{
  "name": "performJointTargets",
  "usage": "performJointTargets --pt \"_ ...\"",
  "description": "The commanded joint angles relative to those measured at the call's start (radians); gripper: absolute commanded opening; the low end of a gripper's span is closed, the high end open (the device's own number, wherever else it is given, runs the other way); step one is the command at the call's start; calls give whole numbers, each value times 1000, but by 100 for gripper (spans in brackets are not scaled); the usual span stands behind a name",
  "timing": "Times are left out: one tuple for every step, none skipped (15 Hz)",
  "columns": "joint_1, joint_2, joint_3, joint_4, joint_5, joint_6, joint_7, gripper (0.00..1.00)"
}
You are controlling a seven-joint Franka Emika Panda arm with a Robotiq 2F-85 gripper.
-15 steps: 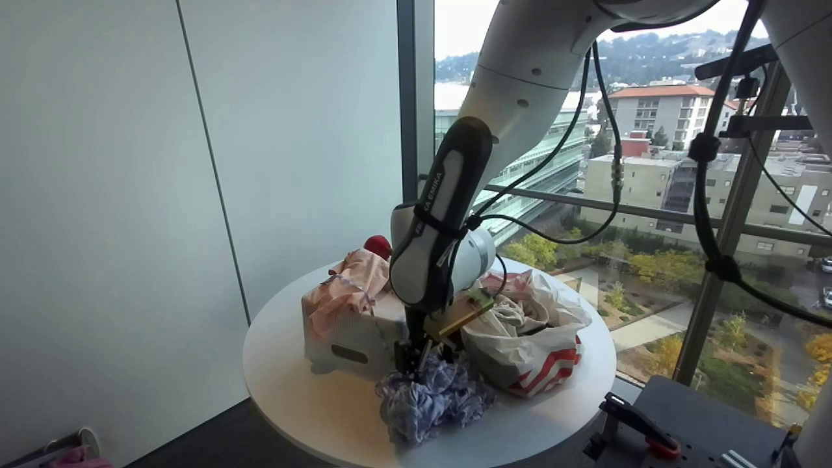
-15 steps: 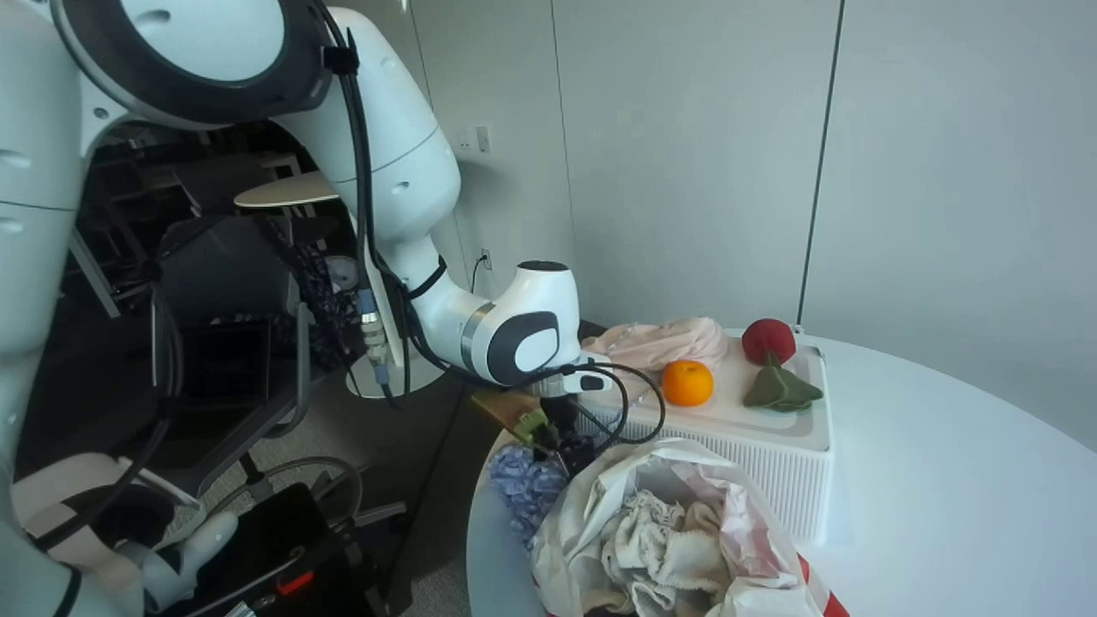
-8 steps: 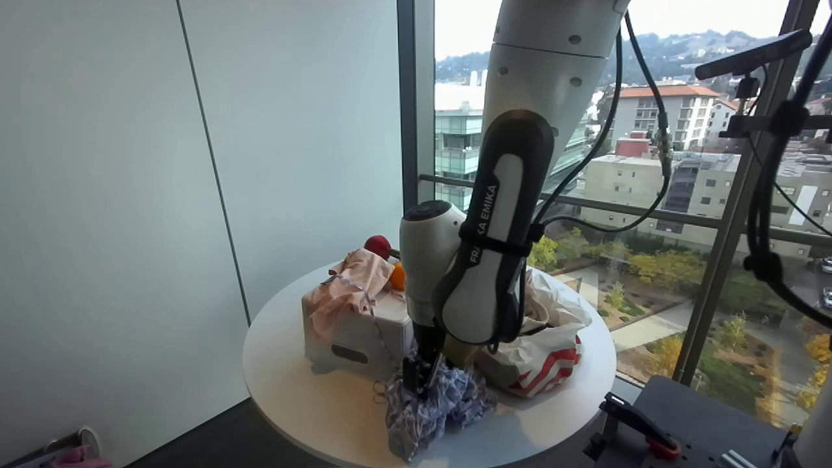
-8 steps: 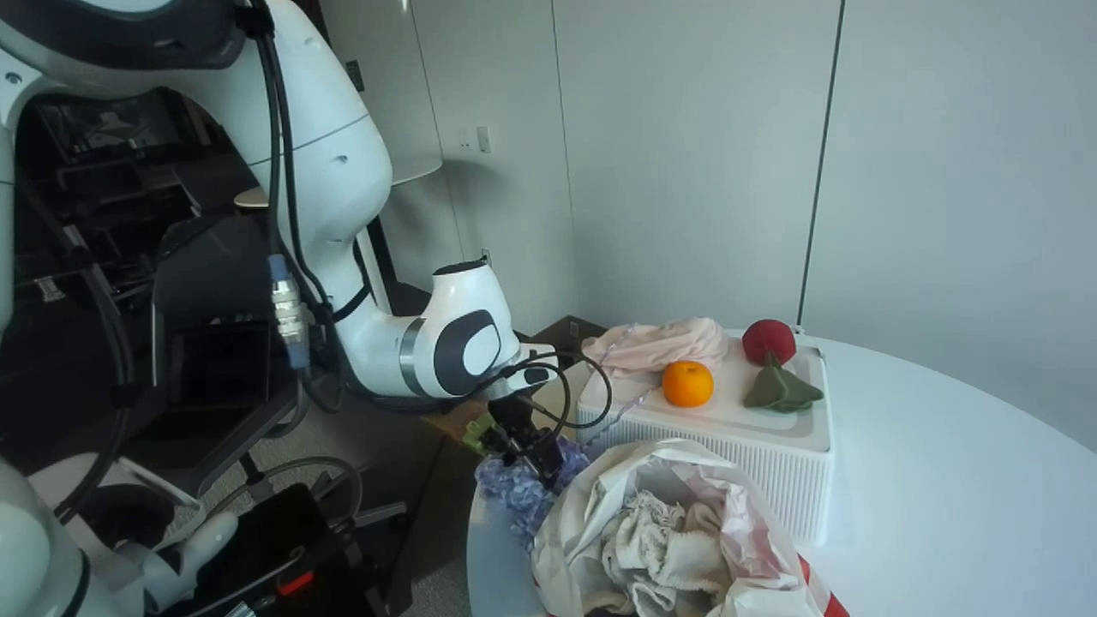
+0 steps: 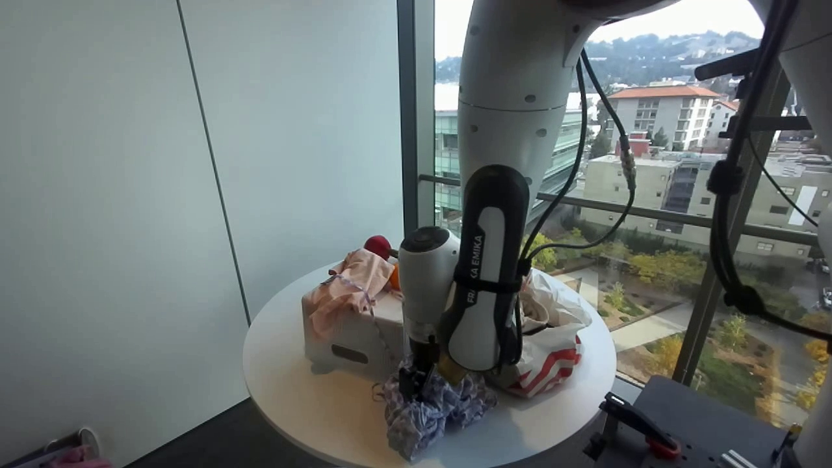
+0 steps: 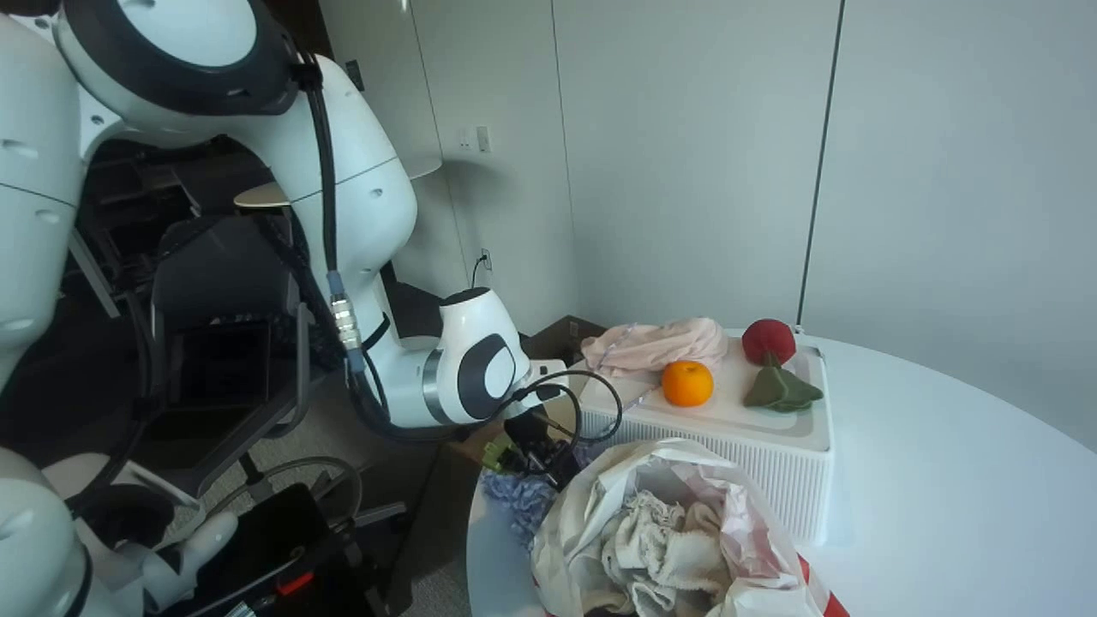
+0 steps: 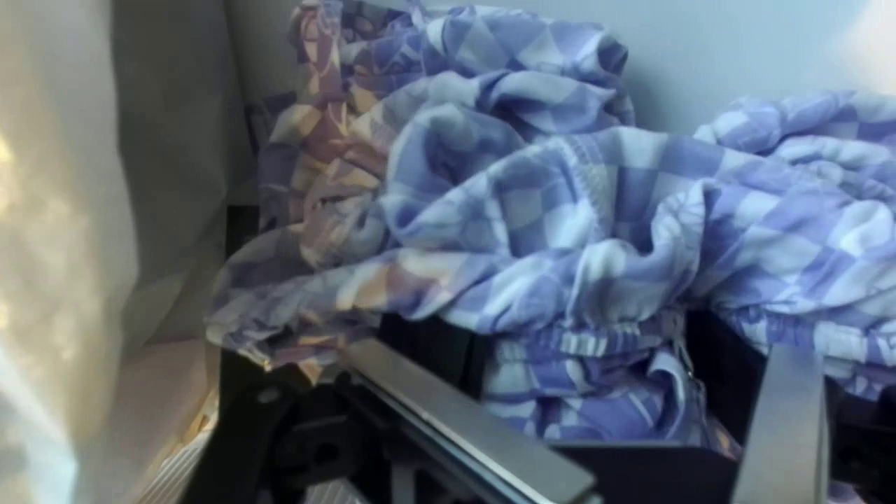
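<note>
My gripper (image 7: 591, 357) is low over a crumpled blue-and-white checked cloth (image 7: 546, 203). In the wrist view the two fingers stand wide apart, one on each side of a bunched, gathered part of the cloth. The finger ends are partly covered by its folds. In an exterior view the gripper (image 5: 413, 380) points down into the left part of the cloth (image 5: 419, 422), which lies heaped on the round white table (image 5: 305, 396). In an exterior view the cloth (image 6: 518, 501) shows beside the gripper (image 6: 557, 467), partly hidden by the bag.
A white plastic bag (image 6: 566, 548) with pale cloths inside stands close beside the gripper. A white box (image 6: 728, 428) behind carries a pink cloth (image 6: 668, 343), an orange (image 6: 687, 383) and a red-and-green item (image 6: 782, 390). A window and wall border the table.
The arm shifted and turned, and the wrist swung away from the bag in the first half second. Since then the gripper has moved slightly lower into the cloth. The cloth's heap has changed shape.
</note>
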Motion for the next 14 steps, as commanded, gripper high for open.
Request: performJointTargets --pt "-31 74 60 45 145 34 -107 100" --pt "-23 101 55 63 172 38 -123 100" --pt "-4 123 36 77 189 45 -136 100" --pt "-5 136 38 86 209 46 -151 100" --pt "-6 151 37 97 227 49 -162 100" --pt "-9 161 39 103 242 54 -175 78" --pt "-10 165 43 105 255 56 -188 73" --pt "-13 167 49 106 263 61 -201 66" --pt "-18 165 57 104 273 64 -213 59" --pt "-14 161 58 100 282 71 -222 50" --pt "-14 157 60 95 289 73 -229 43" --pt "-13 148 63 85 293 76 -234 35" --pt "-10 143 62 80 299 76 -236 29" --pt "-5 131 60 66 303 83 -242 20"
